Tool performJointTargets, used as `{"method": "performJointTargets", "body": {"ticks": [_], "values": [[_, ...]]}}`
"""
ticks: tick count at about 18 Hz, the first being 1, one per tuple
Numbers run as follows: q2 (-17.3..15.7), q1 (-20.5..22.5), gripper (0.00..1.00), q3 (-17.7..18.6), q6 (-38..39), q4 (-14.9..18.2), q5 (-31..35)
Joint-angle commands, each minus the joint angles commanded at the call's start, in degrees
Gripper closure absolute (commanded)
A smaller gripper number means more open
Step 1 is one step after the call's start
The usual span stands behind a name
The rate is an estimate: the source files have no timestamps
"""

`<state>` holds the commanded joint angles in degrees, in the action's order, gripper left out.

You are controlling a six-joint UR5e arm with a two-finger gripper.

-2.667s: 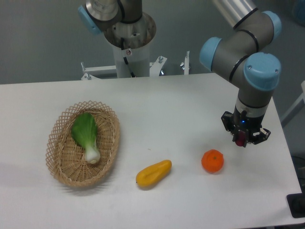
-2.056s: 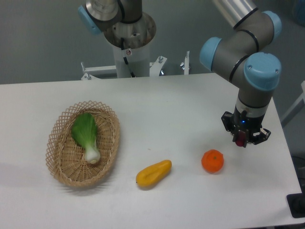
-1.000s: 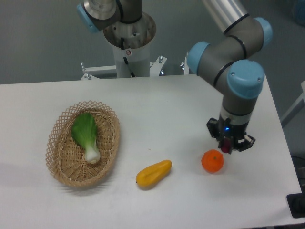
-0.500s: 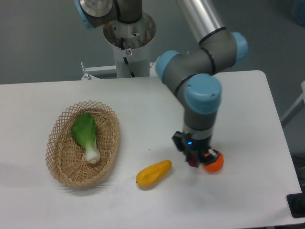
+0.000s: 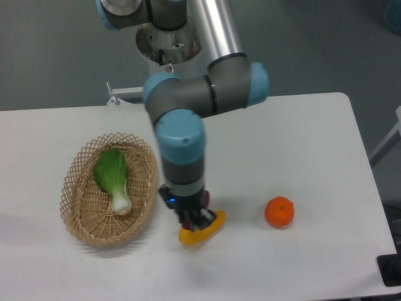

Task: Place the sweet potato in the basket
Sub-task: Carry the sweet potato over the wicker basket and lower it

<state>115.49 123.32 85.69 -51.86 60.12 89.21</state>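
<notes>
The black two-finger gripper (image 5: 193, 221) has swept left from beside the round orange fruit (image 5: 279, 212) and now hangs over the yellow-orange elongated fruit (image 5: 203, 231), near the oval tan wicker basket (image 5: 84, 213). It is clamped on the dark purple-red sweet potato; the potato is visible between its fingers.

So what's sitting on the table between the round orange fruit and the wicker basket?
In the camera view, the yellow-orange fruit lies between the orange and the basket, with the gripper right over it. The rest of that stretch is bare table.

The gripper (image 5: 193, 219) covers much of the yellow fruit (image 5: 210, 229); we can make out the sweet potato in its jaws.
</notes>
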Motion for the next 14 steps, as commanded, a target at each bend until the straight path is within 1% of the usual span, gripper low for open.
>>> {"method": "performJointTargets", "body": {"ticks": [3,5,11,14], "values": [[0.3,-3.9,0.68,0.0,3.7,0.0,0.6],[0.5,-6.2,0.68,0.2,4.3,0.1,1.1],[1.7,-11.5,0.68,1.6,7.2,0.0,1.1],[2.2,-13.4,0.68,2.9,7.6,-0.2,1.2]]}}
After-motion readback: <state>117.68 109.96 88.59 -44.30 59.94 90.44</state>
